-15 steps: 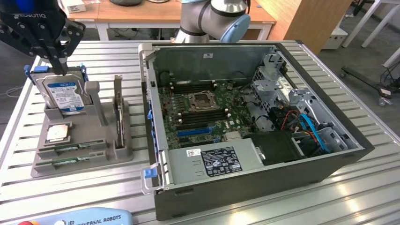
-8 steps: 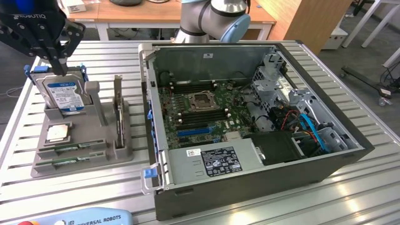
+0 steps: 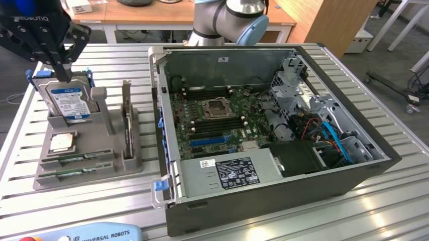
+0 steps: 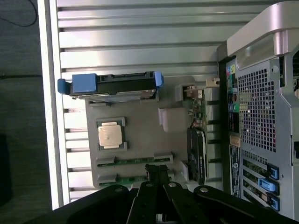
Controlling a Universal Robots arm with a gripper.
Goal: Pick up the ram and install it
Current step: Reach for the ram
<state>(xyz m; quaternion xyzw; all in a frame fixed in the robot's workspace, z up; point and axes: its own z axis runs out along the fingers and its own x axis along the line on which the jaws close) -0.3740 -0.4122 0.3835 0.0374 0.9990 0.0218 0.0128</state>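
Nearest edge of the slatted aluminium table (image 3: 87, 206): a blue-and-white control pendant (image 3: 87, 233) lying flat.

Behind it, a grey plastic parts tray (image 3: 100, 176) (image 4: 140, 135). Two thin green ram sticks with black chips lie in parallel slots at the tray's near end: the front ram stick (image 3: 69, 172) (image 4: 126, 178), and the second ram stick (image 3: 75, 159) (image 4: 135, 161) just beyond it. Both seated, neither lifted. Which one is the target I cannot tell.

Next on the tray, a small square silver processor chip (image 3: 62, 142) (image 4: 111, 134) lies flat in its recess. Past that, a silver hard drive with a blue-white label (image 3: 69, 103) (image 4: 112, 86) stands upright in blue rails.

Black two-finger claw (image 3: 65, 78) (image 4: 157, 170): pointing straight down, hanging high over the tray on the ram side of the hard drive, clear of the tray. Fingers pressed together, nothing between them, touching nothing. From the wrist view the tips line up over the ram slots.

On the exterior view's right, a black open computer case (image 3: 282, 198) (image 4: 257, 107) lies on its side with its green motherboard exposed.

Farthest back, the arm's silver-and-blue joint (image 3: 231, 17) rises behind the case, well apart from the claw
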